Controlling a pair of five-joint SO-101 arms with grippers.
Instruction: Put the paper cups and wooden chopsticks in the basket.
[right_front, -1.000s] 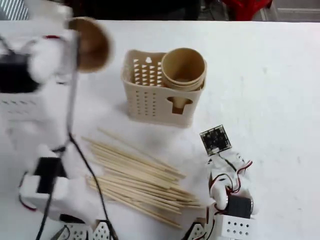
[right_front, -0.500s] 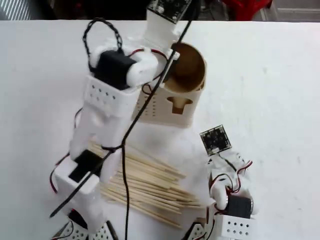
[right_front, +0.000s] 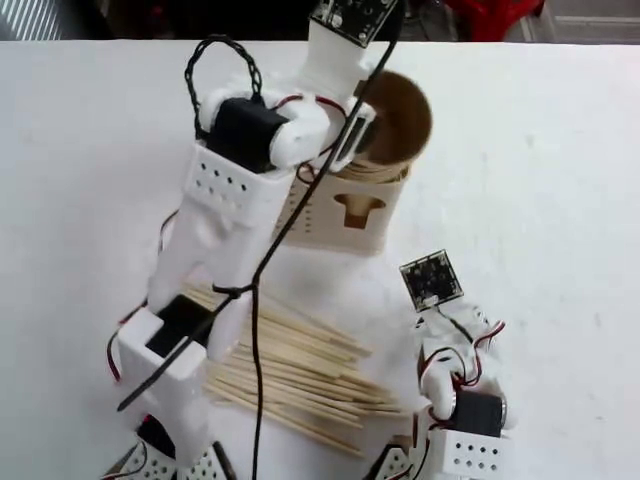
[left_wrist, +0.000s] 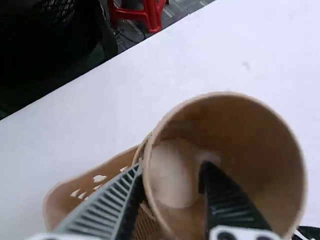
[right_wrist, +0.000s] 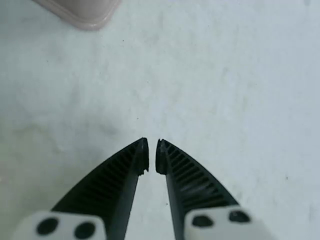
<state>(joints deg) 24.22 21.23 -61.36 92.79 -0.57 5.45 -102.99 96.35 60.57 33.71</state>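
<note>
Basket (right_front: 345, 215) of beige slotted plastic stands upright on the white table (right_front: 540, 150); every position below is taken from it. Left arm (right_front: 225, 215) stretches across the basket's near side, and the left claw (right_front: 350, 135) sits right above the basket's opening. Left claw holds one paper cup (right_front: 402, 118). In the left wrist view the left claw (left_wrist: 172, 172) straddles the cup's wall, with one ribbed finger (left_wrist: 117, 200) outside it and the other inside, so the paper cup (left_wrist: 250, 145) is held by its rim. Cup is tilted rather than upright, and its brown inside shows to the high camera. Its lower part hangs over one end of the basket, just above the stacked cups (right_front: 375, 172) nested inside there. I cannot tell whether the held cup touches the stack. Basket's rim (left_wrist: 75, 195) shows beside the outer finger. Chopsticks (right_front: 300, 360) lie flat in a loose pile on the table on the arms' side of the basket, apart from it and partly under the left arm. Right arm (right_front: 460, 385) sits folded near the basket's front corner, beside the pile. Right claw (right_wrist: 151, 150) points down at bare table near a rounded beige corner of the basket (right_wrist: 82, 12). Its tips are drawn almost together, a thin slit between them and nothing held.
</note>
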